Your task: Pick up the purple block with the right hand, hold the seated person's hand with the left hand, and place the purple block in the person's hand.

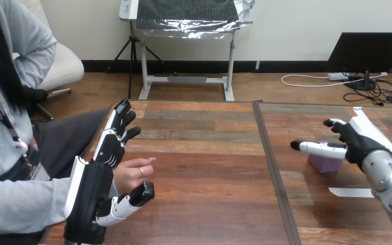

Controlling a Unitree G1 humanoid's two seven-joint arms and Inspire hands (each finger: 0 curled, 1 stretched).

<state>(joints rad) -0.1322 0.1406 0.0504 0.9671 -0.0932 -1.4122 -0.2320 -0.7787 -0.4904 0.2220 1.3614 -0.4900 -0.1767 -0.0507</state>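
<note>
1. The purple block (325, 164) sits on the wooden table (209, 168), on its right board and near the far right side. It is well apart from the person.
2. The right hand (354, 143) hangs just over the block with its fingers spread wide and nothing clasped. One long white finger (314, 148) reaches leftward across the block's top edge and hides that edge. Whether it touches the block cannot be told. Another finger arches higher, clear of the block.
3. The right arm's silver forearm (388, 176) comes in from the lower right corner.
4. The left hand (109, 148) stands at the table's left edge. Its fingers (120, 115) are stretched nearly straight, pointing away from the robot, and its thumb (127, 201) is swung out below them.
5. The person's hand (132, 172) lies in the gap between those fingers and the thumb, close against the palm, with its own fingertips pointing right. Nothing is curled round it. Whether the thumb touches it cannot be told.
6. A dark seam (273, 168) runs down the table between its two boards, across the stretch between the block and the person's hand.
7. A white strip (351, 192) lies flat on the right board, just nearer the robot than the block and below the right hand.
</note>
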